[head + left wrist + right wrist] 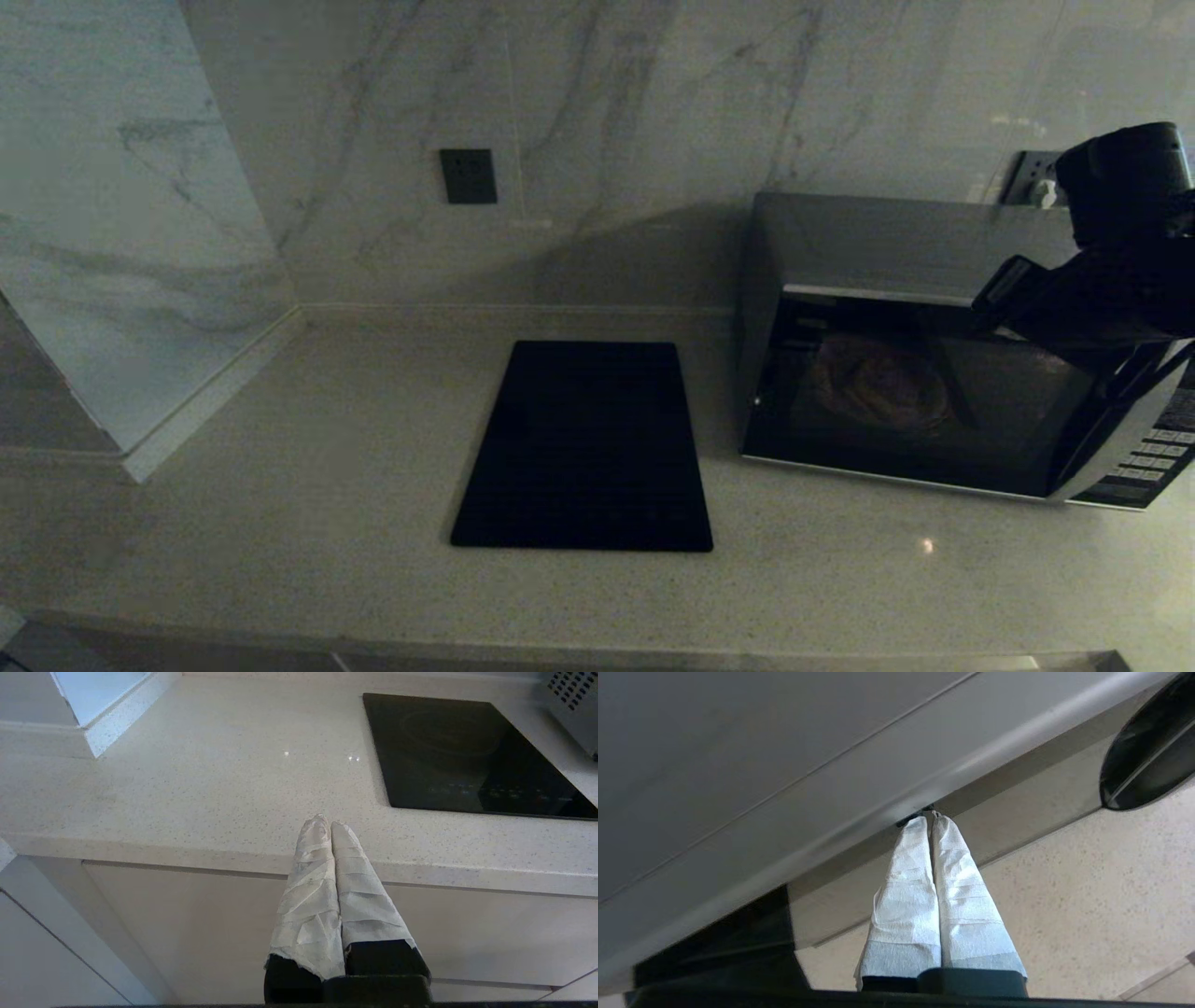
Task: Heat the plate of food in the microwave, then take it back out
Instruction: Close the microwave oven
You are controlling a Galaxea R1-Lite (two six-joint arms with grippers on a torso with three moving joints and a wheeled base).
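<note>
The grey microwave (896,373) stands at the right of the counter with its black glass door closed. Behind the glass a round brownish shape (878,383) shows faintly; it looks like the plate of food, but its detail is hidden. My right arm (1111,271) reaches over the microwave's upper right corner, above the button panel (1153,453). My right gripper (930,817) is shut, empty, its taped tips at the edge of the grey microwave body (784,765). My left gripper (327,823) is shut and empty, parked at the counter's front edge.
A flat black rectangular cooktop (583,448) is set in the pale speckled counter (280,485) left of the microwave. A marble wall with a dark outlet (468,175) stands behind. A wall corner (140,448) juts out at the left.
</note>
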